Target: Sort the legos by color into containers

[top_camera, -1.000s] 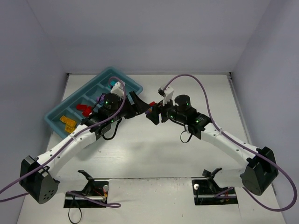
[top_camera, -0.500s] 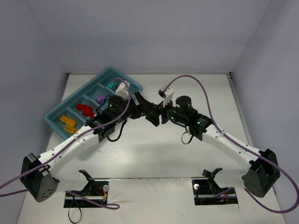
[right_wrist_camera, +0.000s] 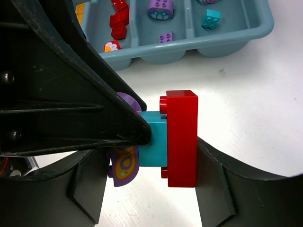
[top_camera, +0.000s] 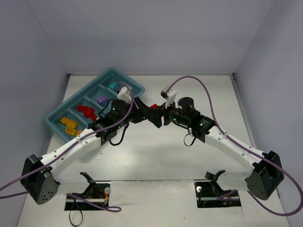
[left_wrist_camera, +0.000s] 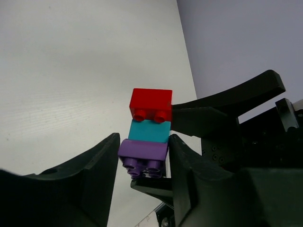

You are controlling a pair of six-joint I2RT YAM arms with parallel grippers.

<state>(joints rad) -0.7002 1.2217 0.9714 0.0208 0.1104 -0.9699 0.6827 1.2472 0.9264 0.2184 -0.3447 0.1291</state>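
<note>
The bricks are not all sorted yet: a red brick (right_wrist_camera: 182, 137), a teal brick (right_wrist_camera: 154, 142) and a purple brick (left_wrist_camera: 143, 152) are stuck together as one stack, held up off the table between the two arms, just beside the blue tray (right_wrist_camera: 213, 47). The left gripper (left_wrist_camera: 143, 146) pinches the purple end and the right gripper (right_wrist_camera: 151, 182) is clamped along the stack, one finger flat on the red brick. Both arms reach inward, nose to nose, so next I'd expect a handover to the left gripper.
</note>
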